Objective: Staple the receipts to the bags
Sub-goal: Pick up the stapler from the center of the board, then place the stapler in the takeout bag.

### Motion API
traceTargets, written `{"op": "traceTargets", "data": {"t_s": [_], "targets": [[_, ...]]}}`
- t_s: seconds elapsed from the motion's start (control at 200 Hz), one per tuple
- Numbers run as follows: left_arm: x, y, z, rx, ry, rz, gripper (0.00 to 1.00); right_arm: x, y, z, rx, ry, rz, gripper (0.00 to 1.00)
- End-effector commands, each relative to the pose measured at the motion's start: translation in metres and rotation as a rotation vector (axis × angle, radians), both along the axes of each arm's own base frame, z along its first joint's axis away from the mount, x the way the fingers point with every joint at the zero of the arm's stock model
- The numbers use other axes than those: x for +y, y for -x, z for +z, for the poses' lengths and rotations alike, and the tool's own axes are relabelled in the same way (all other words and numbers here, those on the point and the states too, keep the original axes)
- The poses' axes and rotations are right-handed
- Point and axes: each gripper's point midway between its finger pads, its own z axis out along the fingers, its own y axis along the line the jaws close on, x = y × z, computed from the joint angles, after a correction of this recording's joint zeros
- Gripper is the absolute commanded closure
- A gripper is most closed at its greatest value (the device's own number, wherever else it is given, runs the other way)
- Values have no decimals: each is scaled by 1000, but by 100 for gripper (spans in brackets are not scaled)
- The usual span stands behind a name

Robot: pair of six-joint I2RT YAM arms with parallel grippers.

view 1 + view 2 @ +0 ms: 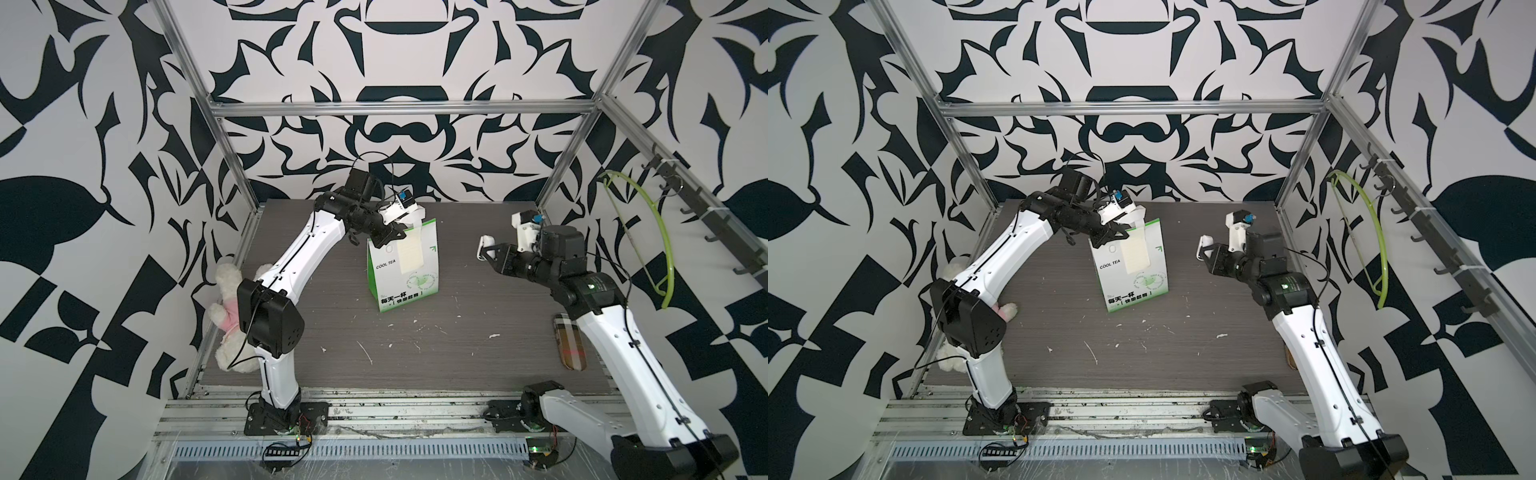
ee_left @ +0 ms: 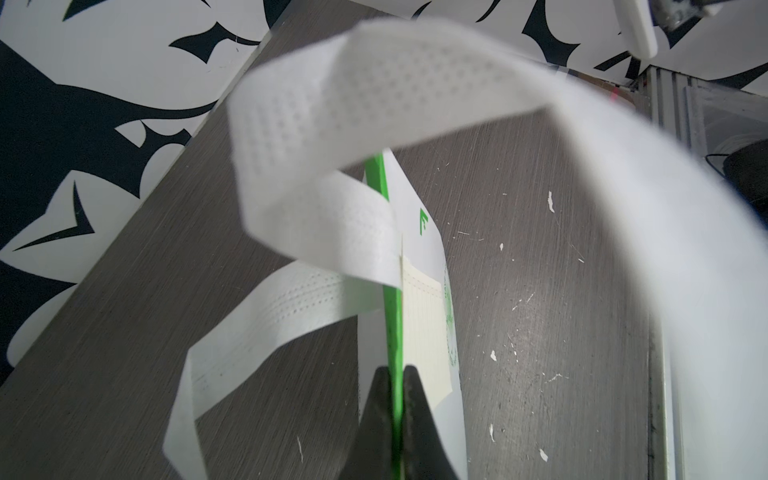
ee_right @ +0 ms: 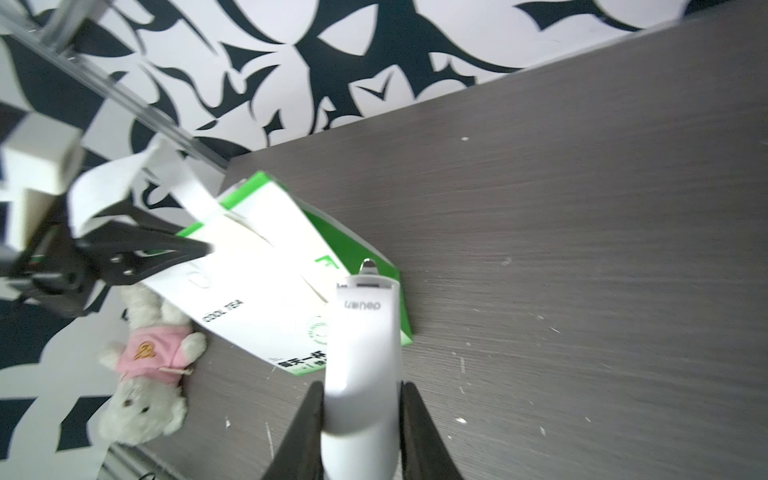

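A: Where do we stand?

B: The bag (image 1: 405,286) is upright on the table (image 1: 457,353), towards the back and about mid-width, with its printed face towards us. The receipt (image 1: 409,255) lies flat against that face, reaching up to the top edge. Our left end effector (image 1: 395,236) is closed on that edge. It seems to pin the receipt's upper end too, though the left wrist view doesn't settle that.

A: And the right?

B: Our right end effector (image 3: 361,399) is clamped around the rear of the white stapler (image 3: 361,332), well apart from the bag, with the nose pointing towards it.

A: How do we bring it in well?

B: We'd slide the stapler's mouth over the top edge just beside the left fingers, so paper and bag wall both sit inside. We'd stay clear of the looped handles (image 2: 374,83) flopping above the opening, then squeeze without shoving, since a light bag will likely tip.

A: And how does it look?

B: It has a white front, green sides and base, "COOL TEA" and black characters. The receipt is cream and faintly lined.
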Motion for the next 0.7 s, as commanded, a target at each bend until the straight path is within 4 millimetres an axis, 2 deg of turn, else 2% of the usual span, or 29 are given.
{"op": "traceTargets", "data": {"t_s": [0.0, 0.11, 0.205, 0.47, 0.7], "targets": [[-12, 6, 0, 42, 6, -13, 100, 45, -18, 57, -217, -85, 140, 93], [-17, 0, 2, 93, 12, 48, 100, 81, -29, 76, -312, -84, 219, 93], [-18, -4, 4, 118, 11, 82, 100, 96, -40, 80, -354, -84, 234, 93], [-25, 0, 0, 67, -4, 91, 100, 103, -52, 86, -458, -93, 223, 95], [-27, 4, 4, 50, -4, 80, 100, 111, -60, 77, -464, -73, 213, 96]]}}
